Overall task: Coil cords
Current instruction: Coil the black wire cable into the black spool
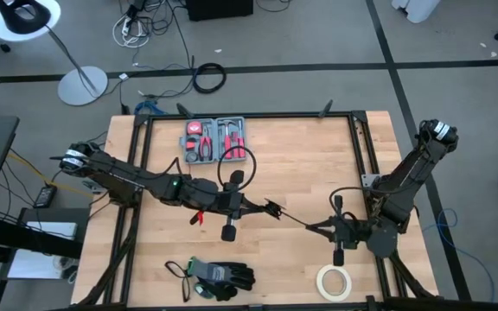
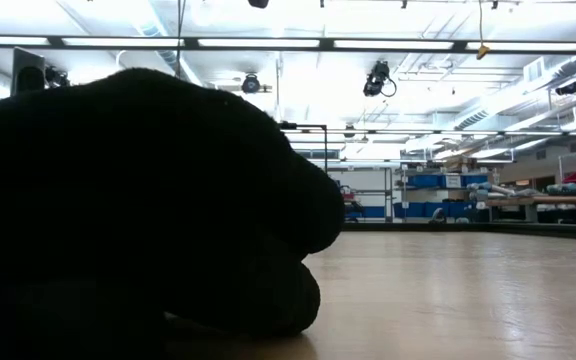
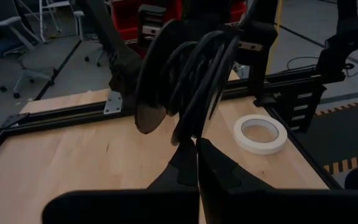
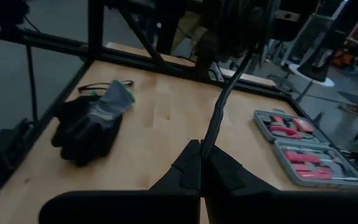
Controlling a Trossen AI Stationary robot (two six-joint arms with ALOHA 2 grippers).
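Left gripper (image 1: 271,209): centre of the high view, fingers pinched together on the cord (image 1: 294,218). In your left wrist view the gathered black loops (image 3: 188,87) stand bunched just past the closed fingers (image 3: 185,168).

Right gripper (image 1: 311,227): lower centre-right of the high view, near the left one, likewise clamped on the cord; your right wrist view shows the strand (image 4: 219,106) rising from its closed fingers (image 4: 188,168) toward the other arm.

Cord: runs taut between the two grippers in mid-frame, lifted off the table (image 1: 301,155).

Nearby items:
- Tape roll (image 1: 335,281), lower right, clear of the arms.
- Black gloves (image 1: 223,276), bottom centre-left; they fill most of the low view.
- Tool case (image 1: 215,139), upper centre.
- Black loop (image 1: 236,160) beside the case; it is the left arm's own wrist cable, not part of the cord.

Risks, as judged:
- The span looks tight; pull the grippers apart and you could drag the cord through a grip or spill the loops.
- Release either end early and the bundle will probably spring open.
- A low swing may snag the case or gloves.
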